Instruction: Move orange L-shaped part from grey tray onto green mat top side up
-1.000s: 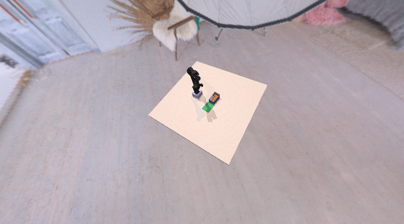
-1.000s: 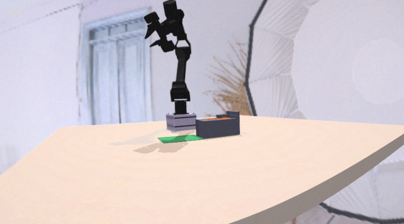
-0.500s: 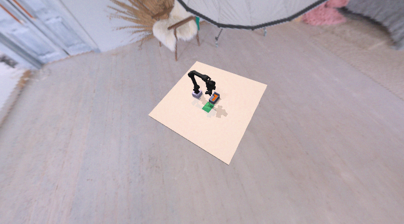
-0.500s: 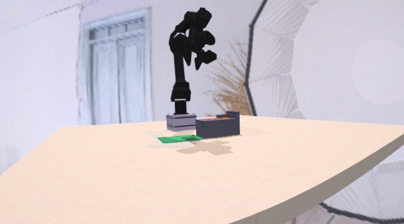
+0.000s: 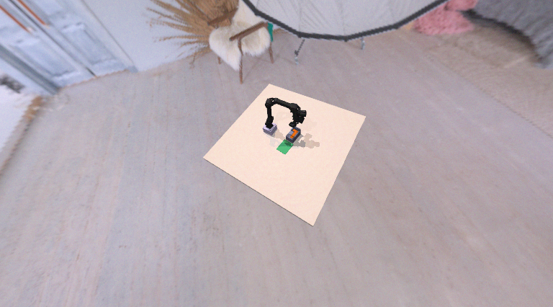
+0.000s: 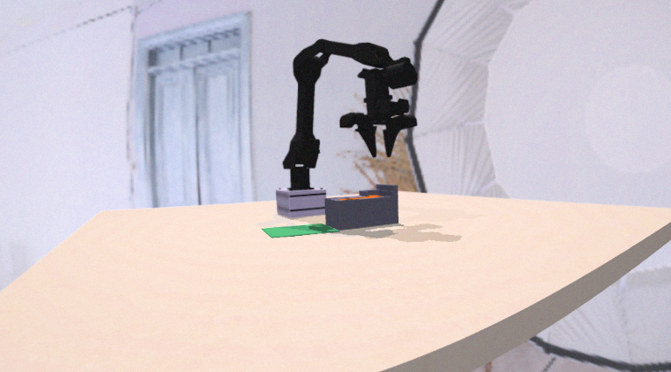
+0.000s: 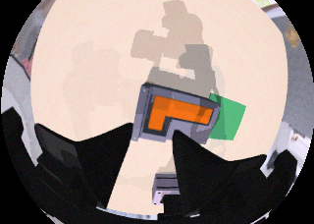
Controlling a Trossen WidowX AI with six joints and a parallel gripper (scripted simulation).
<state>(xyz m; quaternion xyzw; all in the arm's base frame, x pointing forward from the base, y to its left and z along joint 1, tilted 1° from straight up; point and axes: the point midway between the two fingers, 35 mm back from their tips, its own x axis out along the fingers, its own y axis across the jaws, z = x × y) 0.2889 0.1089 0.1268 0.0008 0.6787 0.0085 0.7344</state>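
- The orange L-shaped part (image 5: 293, 134) (image 6: 371, 196) (image 7: 181, 109) lies in the pocket of the grey tray (image 5: 292, 139) (image 6: 362, 214) (image 7: 196, 134). Neither end appears raised, so the press that should tip it up looks still to be done.
- The claw (image 5: 292, 125) (image 6: 381, 155) (image 7: 153, 132) hangs above the tray, well apart from the part, its fingers pointing down. They stand partly open with a gap between them, and nothing is gripped.
- What seems done is only the approach: the arm (image 5: 281, 102) (image 6: 306, 100) reaches out from its base (image 5: 266, 130) (image 6: 300, 203) (image 7: 158, 196) and over towards the tray. I judge the task to be at its very start, with the lowering onto the L-shaped end the likely next step.
- The green mat (image 5: 284, 147) (image 6: 296, 230) (image 7: 232, 118) lies on the table (image 5: 277, 183) (image 6: 277, 288) (image 7: 74, 37) just beside the tray, at the end away from the tray's raised wall. The part is not on it, so the placing is all ahead.
- Left to do, in order: press the end with the short leg of the L, get the opposite end up out of the pocket, pinch that raised end, lift the part out, lay it flat on the mat with its top side up, and let go.
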